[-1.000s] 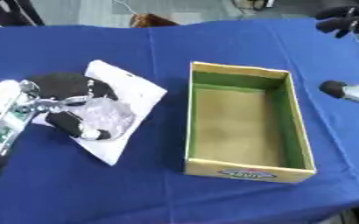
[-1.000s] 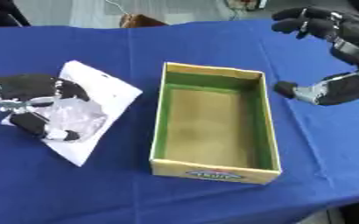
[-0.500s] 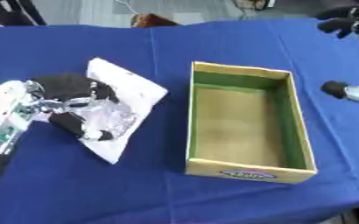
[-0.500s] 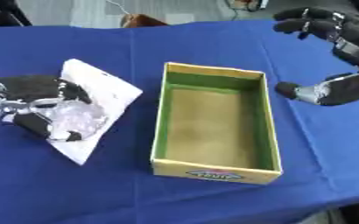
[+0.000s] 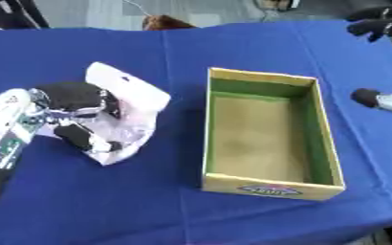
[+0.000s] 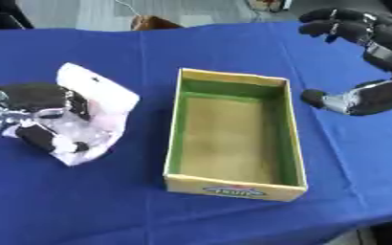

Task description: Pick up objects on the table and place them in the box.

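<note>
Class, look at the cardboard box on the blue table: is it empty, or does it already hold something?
Empty. The box shows only its bare brown floor and green inner walls.

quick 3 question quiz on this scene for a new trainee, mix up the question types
1. True or false: the box already holds an item.
2. Which hand is on the white plastic bag? A) left hand B) right hand C) both
3. Fill in: the bag lies to the box's ____ side on the blue tablecloth.

Key: 1 false, the box looks empty. 2 A, fingers curled round the bag; the right hand is open, off to the box's right. 3 left.
</note>
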`<state>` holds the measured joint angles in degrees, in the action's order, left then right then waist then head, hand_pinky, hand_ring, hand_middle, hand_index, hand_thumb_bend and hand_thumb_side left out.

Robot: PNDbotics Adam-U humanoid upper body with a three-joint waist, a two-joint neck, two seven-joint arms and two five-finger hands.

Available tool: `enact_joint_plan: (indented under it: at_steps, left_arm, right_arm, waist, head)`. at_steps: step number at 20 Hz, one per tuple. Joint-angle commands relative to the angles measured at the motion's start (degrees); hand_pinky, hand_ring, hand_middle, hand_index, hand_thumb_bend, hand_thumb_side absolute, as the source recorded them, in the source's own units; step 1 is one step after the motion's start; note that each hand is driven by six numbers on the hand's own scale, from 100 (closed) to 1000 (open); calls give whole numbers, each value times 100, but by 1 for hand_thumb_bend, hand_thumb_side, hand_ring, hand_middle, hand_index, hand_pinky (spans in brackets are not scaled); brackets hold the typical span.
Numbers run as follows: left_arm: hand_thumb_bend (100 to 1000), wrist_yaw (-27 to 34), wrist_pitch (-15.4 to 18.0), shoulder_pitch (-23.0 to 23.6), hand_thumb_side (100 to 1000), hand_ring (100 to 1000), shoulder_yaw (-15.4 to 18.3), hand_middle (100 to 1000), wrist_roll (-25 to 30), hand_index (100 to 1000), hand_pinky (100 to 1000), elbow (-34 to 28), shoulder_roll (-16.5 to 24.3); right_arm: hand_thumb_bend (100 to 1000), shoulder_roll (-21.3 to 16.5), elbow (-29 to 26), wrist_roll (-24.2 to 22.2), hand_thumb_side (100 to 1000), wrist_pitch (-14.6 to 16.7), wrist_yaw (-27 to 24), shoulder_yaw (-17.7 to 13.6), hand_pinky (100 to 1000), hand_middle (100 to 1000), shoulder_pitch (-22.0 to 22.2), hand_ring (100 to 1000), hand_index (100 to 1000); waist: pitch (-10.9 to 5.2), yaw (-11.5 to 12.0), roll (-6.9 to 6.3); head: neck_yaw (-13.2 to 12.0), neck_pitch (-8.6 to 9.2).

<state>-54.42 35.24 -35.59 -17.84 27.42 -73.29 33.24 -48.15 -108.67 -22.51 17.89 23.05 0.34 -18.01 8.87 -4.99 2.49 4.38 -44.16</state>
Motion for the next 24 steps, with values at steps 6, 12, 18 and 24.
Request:
enact_joint_plan:
  at_steps: [6, 12, 18, 24]
  left_arm:
    - [143, 157, -101, 2, 438, 100, -129, 100, -650, 103, 100, -91, 262]
    - [173, 787, -121, -156, 358, 100, -250, 100, -923, 100, 100, 67, 461]
    - [159, 1374, -157, -334, 368, 100, -355, 100, -606, 100, 100, -19, 634]
    - [136, 1884, -271, -443, 393, 100, -432, 100, -292, 100, 100, -187, 799]
  right_arm:
    - [502, -126, -21, -19, 686, 5, -18, -43, 700, 921, -81, 798, 918]
    - [502, -147, -12, -26, 686, 7, -17, -39, 699, 921, -73, 798, 918]
    - [502, -175, -7, -19, 685, 3, -5, -48, 699, 920, -60, 798, 918]
    - [502, -198, 1, -17, 685, -1, 6, -53, 698, 920, -39, 797, 918]
  waist:
    - [-83, 1, -24]
    - [-112, 8, -67]
    - [-135, 26, -113]
    - [-160, 38, -160]
  head:
    - [1, 4]
    - [27, 4]
    - [47, 4]
    - [73, 4]
